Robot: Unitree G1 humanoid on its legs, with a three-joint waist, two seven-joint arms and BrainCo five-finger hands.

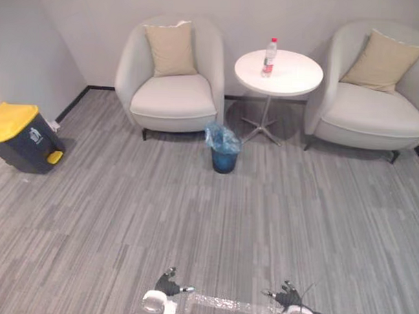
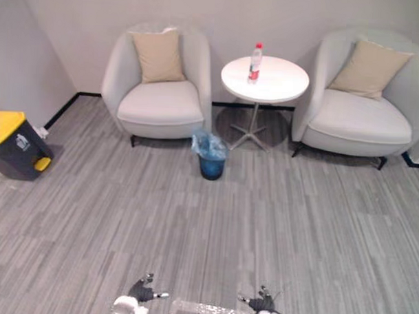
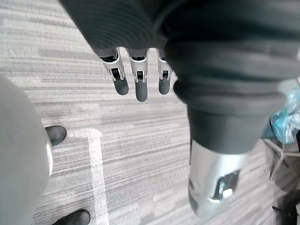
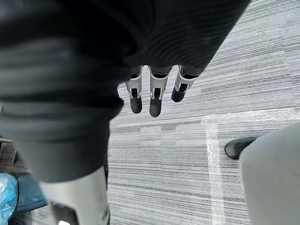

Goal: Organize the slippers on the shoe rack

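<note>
My left hand hangs over the grey striped carpet, its fingers straight and relaxed and its thumb held apart, with nothing in it. My right hand hangs the same way over the carpet, fingers straight, holding nothing.
Ahead stand two pale armchairs with beige cushions. Between them is a round white table bearing a bottle. A blue bin with a plastic liner stands in front of the table. A dark bin with a yellow lid is at the left wall.
</note>
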